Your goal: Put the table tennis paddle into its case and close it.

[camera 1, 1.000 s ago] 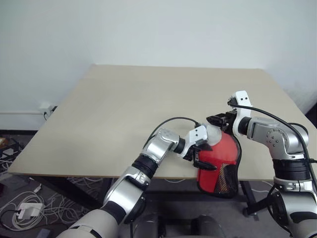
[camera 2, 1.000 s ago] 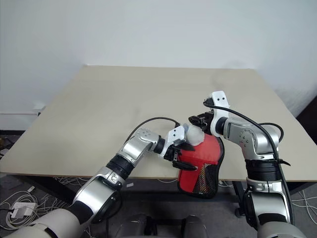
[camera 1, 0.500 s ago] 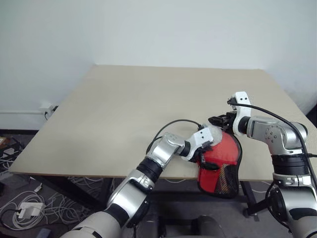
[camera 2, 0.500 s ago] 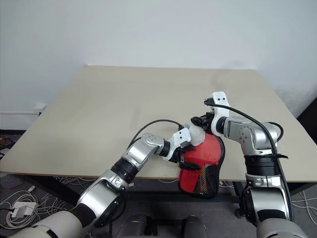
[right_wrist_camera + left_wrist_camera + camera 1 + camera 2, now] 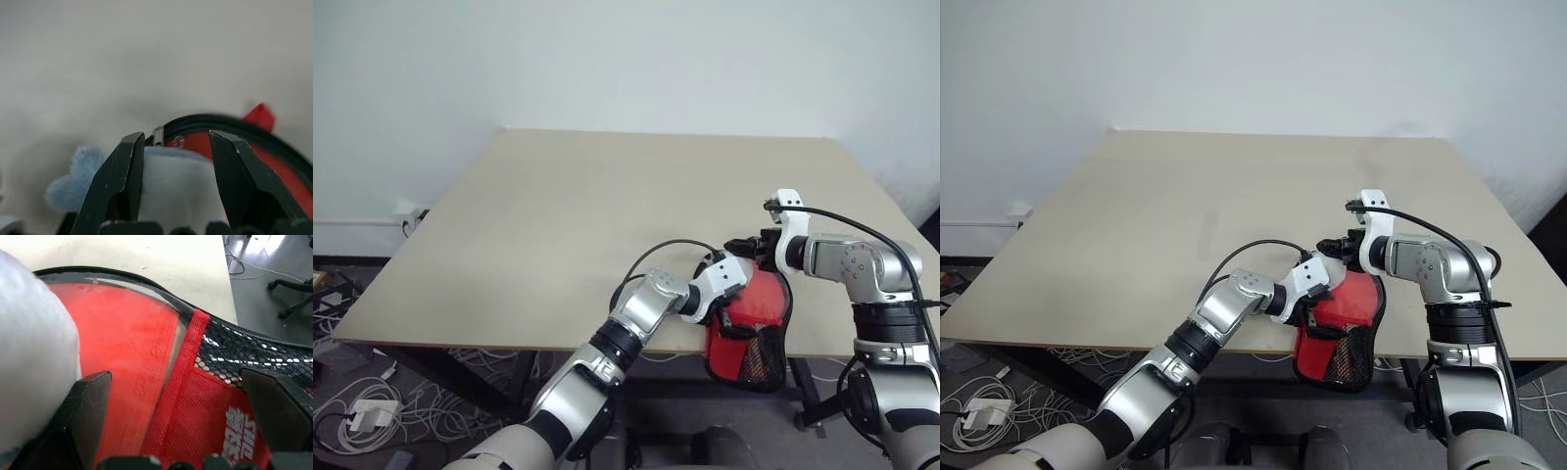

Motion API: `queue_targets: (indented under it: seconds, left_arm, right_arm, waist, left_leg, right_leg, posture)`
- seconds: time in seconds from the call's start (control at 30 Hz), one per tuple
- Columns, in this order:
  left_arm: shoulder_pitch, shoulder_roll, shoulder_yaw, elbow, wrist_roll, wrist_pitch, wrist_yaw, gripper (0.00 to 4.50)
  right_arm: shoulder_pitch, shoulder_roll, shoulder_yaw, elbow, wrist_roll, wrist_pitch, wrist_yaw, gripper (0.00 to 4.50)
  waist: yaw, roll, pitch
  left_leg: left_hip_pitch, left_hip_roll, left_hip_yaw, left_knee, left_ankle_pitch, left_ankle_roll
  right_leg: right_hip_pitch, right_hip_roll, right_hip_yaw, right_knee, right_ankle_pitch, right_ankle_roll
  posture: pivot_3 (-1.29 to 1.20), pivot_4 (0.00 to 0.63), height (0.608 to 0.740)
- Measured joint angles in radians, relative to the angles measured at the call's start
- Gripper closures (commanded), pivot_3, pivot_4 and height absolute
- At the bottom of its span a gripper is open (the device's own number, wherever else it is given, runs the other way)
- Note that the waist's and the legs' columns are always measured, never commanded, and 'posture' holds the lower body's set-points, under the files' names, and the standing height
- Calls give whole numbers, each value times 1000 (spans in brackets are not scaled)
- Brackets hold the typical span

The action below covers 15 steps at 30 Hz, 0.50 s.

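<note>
**Left arm eased in over the case at the table's near edge**

Over the last second the left gripper (image 5: 729,315) had slid rightward and a little lower, coming to lie across the case (image 5: 749,333) with its fingers (image 5: 88,406) spread wide and clamped on nothing. A pale grey fluffy lump (image 5: 176,183) sat against it. That suggested it was settling to pin or steady the cover while the zip was worked.

The case lay on the table (image 5: 607,215) at its near right edge, round end on the tabletop, black mesh narrow end (image 5: 764,354) hanging off toward the robot; its long axis ran far-to-near. The paddle (image 5: 127,347) showed red inside the open zip edge, so closing remained.

At right, the right gripper (image 5: 744,245) had sunk slightly at the case's far rim, its fingers (image 5: 120,181) partly apart astride the fluffy lump; whether they gripped it I cannot tell.
</note>
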<state>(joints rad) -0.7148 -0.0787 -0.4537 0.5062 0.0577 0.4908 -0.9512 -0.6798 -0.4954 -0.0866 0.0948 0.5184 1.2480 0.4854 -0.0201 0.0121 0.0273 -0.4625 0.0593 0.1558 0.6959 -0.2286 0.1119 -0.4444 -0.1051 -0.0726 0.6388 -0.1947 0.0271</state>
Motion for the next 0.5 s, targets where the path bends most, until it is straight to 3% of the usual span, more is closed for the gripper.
queue_targets:
  seconds: [0.03,0.2,0.5]
  left_arm:
    - [-1,0,0,0,0,0,0,0]
    - [-2,2,-1,7,-1,-5,2,0]
    - [-4,1,-1,24,-1,-29,5,0]
  right_arm:
    - [-2,-2,-3,0,2,6,5,1705]
    - [-57,-9,-24,21,29,55,28,77]
    - [-70,-16,-11,95,20,116,43,77]
  waist:
    - [0,0,0]
    - [-1,0,0]
    - [-1,0,0]
  left_leg:
    - [0,0,0,0,0,0]
    - [0,0,0,0,0,1]
    - [0,0,0,0,-1,1]
  right_leg:
    - [0,0,0,0,0,0]
    - [0,0,0,0,0,0]
    - [0,-1,0,0,0,0]
  posture:
    - [0,0,724]
    - [0,0,724]
    - [0,0,724]
